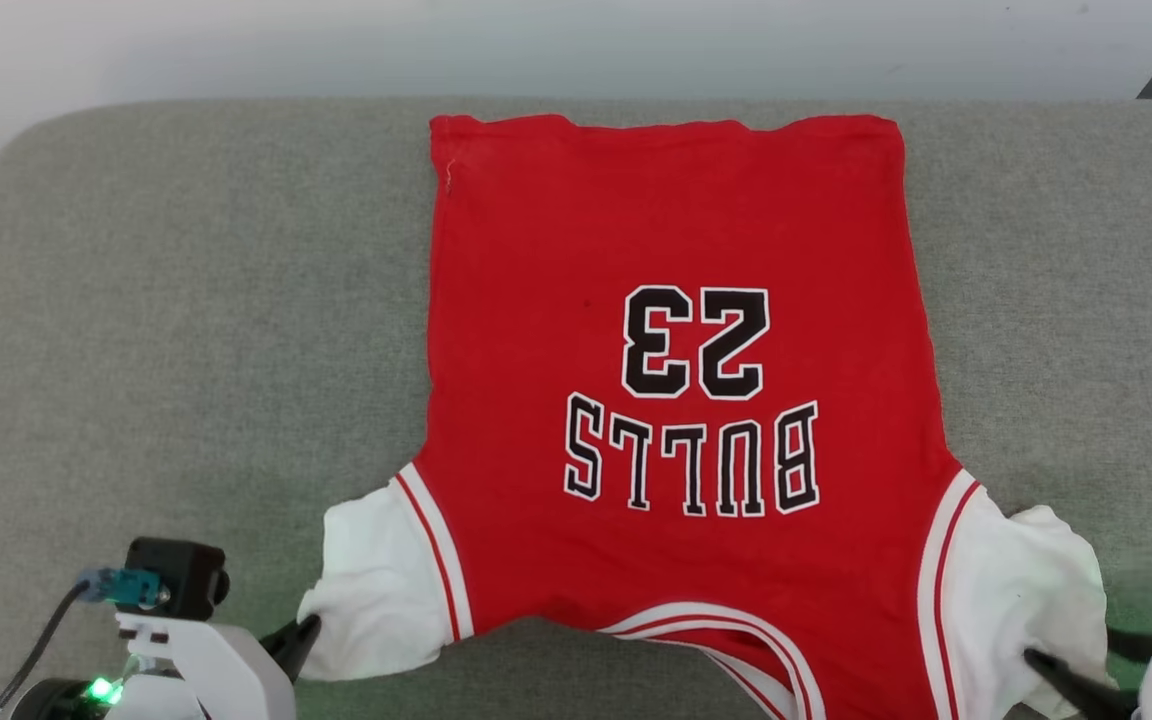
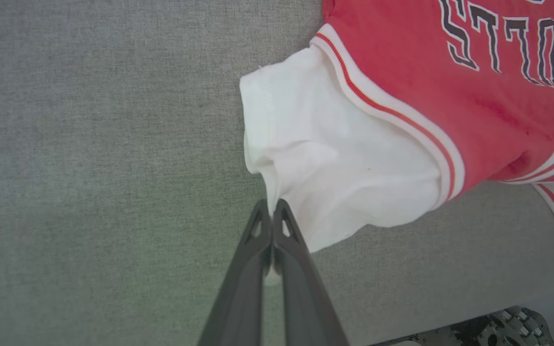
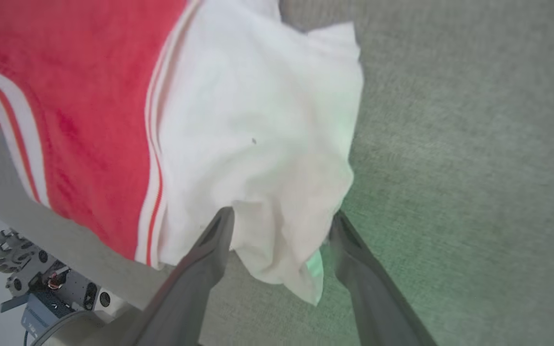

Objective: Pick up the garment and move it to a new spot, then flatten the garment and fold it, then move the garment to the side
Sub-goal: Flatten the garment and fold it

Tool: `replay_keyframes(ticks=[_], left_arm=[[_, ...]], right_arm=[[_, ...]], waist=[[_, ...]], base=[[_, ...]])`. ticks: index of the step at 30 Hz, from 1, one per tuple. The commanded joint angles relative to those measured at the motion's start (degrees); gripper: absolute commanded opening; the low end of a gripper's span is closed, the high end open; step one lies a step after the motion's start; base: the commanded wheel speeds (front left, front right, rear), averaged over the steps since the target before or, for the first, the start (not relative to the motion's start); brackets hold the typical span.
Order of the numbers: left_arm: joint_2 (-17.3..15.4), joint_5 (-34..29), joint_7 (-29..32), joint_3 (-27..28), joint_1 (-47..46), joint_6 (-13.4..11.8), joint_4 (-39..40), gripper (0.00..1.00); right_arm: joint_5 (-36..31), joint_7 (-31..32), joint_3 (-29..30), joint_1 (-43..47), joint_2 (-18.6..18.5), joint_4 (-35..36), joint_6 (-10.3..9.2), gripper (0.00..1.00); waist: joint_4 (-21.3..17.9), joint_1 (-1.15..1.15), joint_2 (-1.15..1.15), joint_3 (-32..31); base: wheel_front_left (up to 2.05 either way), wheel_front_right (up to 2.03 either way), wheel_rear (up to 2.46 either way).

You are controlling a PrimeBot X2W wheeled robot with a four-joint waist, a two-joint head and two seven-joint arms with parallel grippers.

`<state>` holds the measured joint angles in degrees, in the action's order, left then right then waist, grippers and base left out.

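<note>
Garment (image 1: 676,250) flat on padded surface (image 1: 186,300), centre to right. Hem at far side, collar end at near edge, nearest robot. One sleeve (image 1: 376,590) sticks out near left, left gripper (image 2: 271,207) at its outer corner, cloth pinched between tips. Other sleeve (image 1: 1026,590) near right, lying between right gripper (image 3: 282,218) fingers, one each side.

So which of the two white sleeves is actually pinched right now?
The left sleeve: the left end effector is shut on its edge. The right end effector stands open around the right sleeve.
</note>
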<state>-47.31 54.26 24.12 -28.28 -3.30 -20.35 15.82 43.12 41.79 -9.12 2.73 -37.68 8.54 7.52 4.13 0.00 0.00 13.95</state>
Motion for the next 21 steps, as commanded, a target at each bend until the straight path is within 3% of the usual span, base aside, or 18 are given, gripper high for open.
replay_keyframes(ticks=[1, 7, 11, 15, 21], left_arm=[[0.0, -0.5, -0.3, 0.1, -0.6, -0.1, 0.1, 0.0], [1.1, -1.1, -0.8, -0.4, -2.3, 0.5, 0.9, 0.0], [2.4, -2.4, -0.8, -1.4, -5.1, 1.4, 1.3, 0.0], [4.1, -3.5, -0.8, -2.5, -8.5, 2.6, 1.0, 0.0], [7.0, -4.6, -1.2, -4.2, -13.0, 4.8, -0.4, 0.0]], right_arm=[[0.5, 1.0, 1.0, 0.2, -0.1, 1.4, -0.06, 1.0], [0.4, 8.1, 9.7, -4.0, 1.4, 11.9, -0.06, 1.0], [-2.9, 7.6, 11.0, -13.2, 1.2, 13.4, -0.06, 1.0], [-6.8, 2.0, 8.0, -25.0, 1.1, 7.5, -0.06, 1.0], [-9.6, -3.9, 2.2, -43.0, 2.3, -10.3, -0.05, 1.0]], waist=[[0.0, 0.0, 0.0, 0.2], [1.2, 0.0, 0.0, 2.8], [3.1, 0.0, 0.0, 5.7], [5.4, 0.0, 0.0, 9.1], [9.3, 0.0, 0.0, 13.9]], base=[[0.0, 0.0, 0.0], [0.0, 0.0, 0.0], [0.0, 0.0, 0.0], [0.0, 0.0, 0.0], [0.0, 0.0, 0.0]])
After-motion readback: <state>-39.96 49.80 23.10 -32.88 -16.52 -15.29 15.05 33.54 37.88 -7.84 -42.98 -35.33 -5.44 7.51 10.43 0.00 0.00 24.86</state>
